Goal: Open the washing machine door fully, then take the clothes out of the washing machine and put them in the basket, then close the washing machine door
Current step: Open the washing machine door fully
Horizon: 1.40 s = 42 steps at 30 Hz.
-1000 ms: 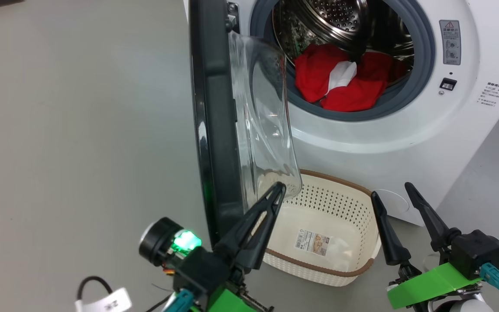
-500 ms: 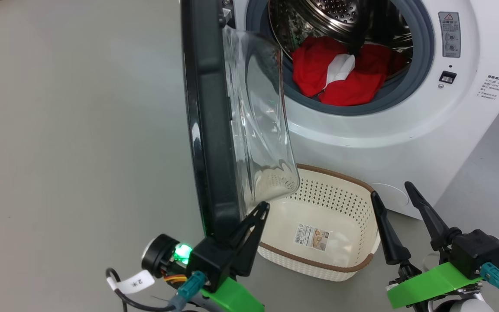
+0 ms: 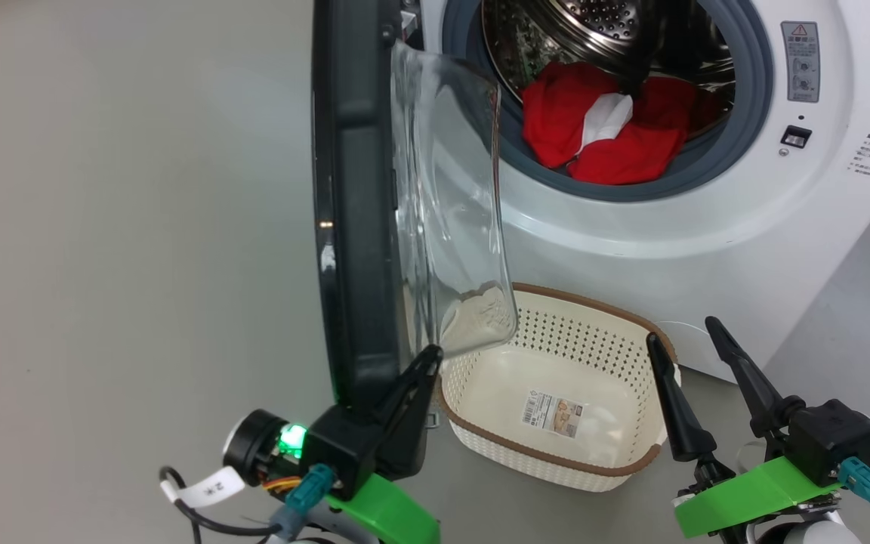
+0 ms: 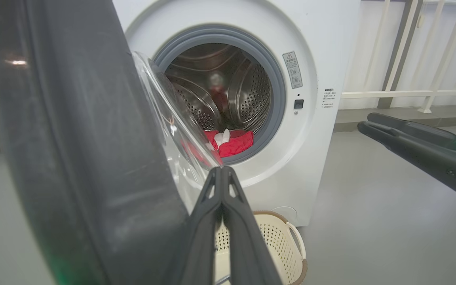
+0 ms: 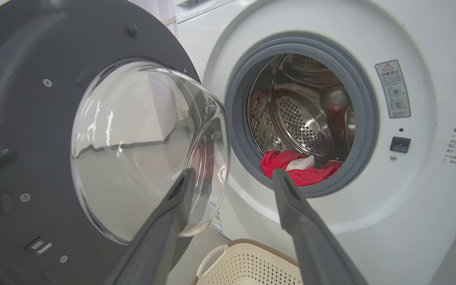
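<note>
your left gripper (image 3: 429,355) sits low at the bottom edge of the door (image 3: 352,227). its two fingers are pinched together on nothing and point up and forward along the door's inner side. the tip ends just under the clear glass bowl (image 3: 450,211); you cannot tell from these views whether the fingers actually touch the door. in the left wrist view the closed fingers (image 4: 232,221) run up the middle, with the door's dark face close on their left.

your right gripper (image 3: 682,332) is at the lower right, fingers spread wide and empty, tips pointing up. in the head view its inner finger crosses the right end of the basket (image 3: 556,461).

the door stands swung out, edge-on to the head camera and roughly square to the front of the washing machine (image 3: 707,249). the clothes (image 3: 556,121) lie at the bottom front of the drum (image 3: 593,30). they form a red heap with a white piece (image 3: 607,119) on top, resting against the grey gasket (image 3: 737,151). the basket stands on the floor (image 3: 103,227) just in front of the machine, below the opening, with a sticker (image 3: 553,412) on its bottom.

in the head view the glass bowl hangs over the basket's left end. from the left wrist it covers the left part of the opening, so some red shows through it. from the right wrist the door is off to the left, and the clothes show just above the right-hand finger's tip.
</note>
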Tool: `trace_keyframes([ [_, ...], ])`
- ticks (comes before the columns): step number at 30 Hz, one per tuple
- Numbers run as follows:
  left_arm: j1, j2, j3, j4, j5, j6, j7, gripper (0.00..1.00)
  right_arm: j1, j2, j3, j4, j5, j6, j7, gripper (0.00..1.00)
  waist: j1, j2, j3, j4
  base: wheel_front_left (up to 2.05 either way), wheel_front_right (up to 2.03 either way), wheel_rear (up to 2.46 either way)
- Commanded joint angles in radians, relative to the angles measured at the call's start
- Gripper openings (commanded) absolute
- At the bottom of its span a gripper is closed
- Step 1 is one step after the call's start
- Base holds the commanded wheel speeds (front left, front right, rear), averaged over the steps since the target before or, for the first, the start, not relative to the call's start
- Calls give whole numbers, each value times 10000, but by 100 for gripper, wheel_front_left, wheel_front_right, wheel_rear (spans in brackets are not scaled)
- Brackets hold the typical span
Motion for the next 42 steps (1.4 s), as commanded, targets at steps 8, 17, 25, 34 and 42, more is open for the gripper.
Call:
trace_keyframes([
  [8, 149, 554, 983, -390, -173, 557, 81, 0, -336, -3, 340, -258, 102, 63, -93, 100, 0, -1, -54, 275, 0, 0, 0],
  [17, 502, 1018, 1681, -342, -336, 964, -236, 0, -390, -3, 461, -291, 66, 63, -66, 100, 0, -1, -94, 433, 0, 0, 0],
  [25, 510, 1360, 2434, 108, -612, 1185, -1006, 0, -337, -3, 505, -552, -22, 63, 115, 100, 0, -1, -11, 495, 0, 0, 0],
  [34, 168, 1360, 2950, 1119, -916, 1218, -1892, 0, -350, -3, 454, -826, -250, 63, 435, 100, 0, -1, 240, 496, 0, 0, 0],
  [42, -319, 1453, 3214, 1972, -1019, 1094, -2139, 0, -380, -3, 414, -1038, -407, 63, 644, 100, 0, -1, 385, 517, 0, 0, 0],
])
